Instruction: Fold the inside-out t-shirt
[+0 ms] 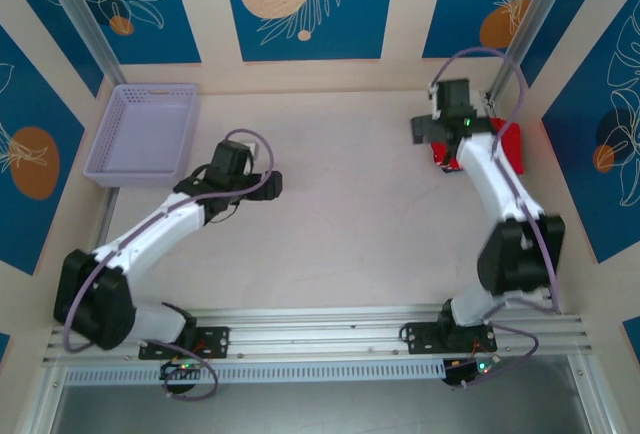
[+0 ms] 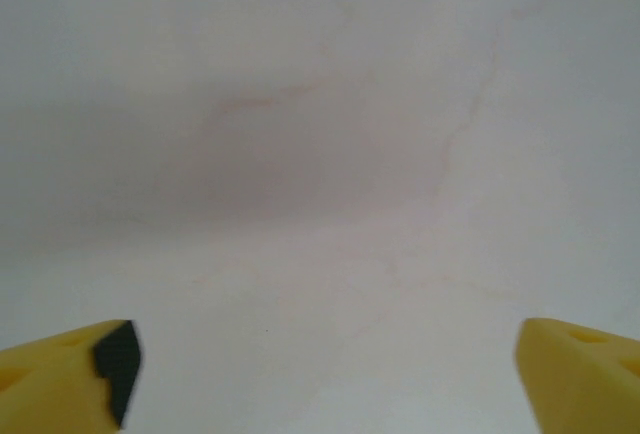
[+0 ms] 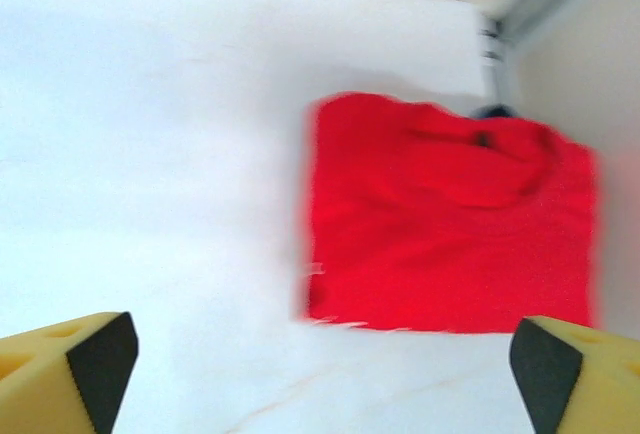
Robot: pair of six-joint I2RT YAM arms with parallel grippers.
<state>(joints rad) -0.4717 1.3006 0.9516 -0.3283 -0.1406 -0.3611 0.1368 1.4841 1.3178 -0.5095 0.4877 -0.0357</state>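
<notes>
The inside-out t-shirt (image 3: 450, 214) is bright red and lies as a compact folded rectangle on the pale table near the back right corner. In the top view, parts of the inside-out t-shirt (image 1: 511, 144) show beside the right arm. My right gripper (image 3: 322, 374) hangs just short of the shirt's near edge, jaws wide open and holding nothing. It sits over the shirt's left side as my right gripper (image 1: 447, 126) in the top view. My left gripper (image 1: 258, 184) is over bare table at centre left. Seen from the wrist, my left gripper (image 2: 328, 374) is open with only tabletop between its yellow fingers.
A lavender plastic basket (image 1: 140, 176) stands at the back left. Metal posts (image 1: 535, 9) rise at the back corners, one close behind the shirt. Patterned walls close in the table on three sides.
</notes>
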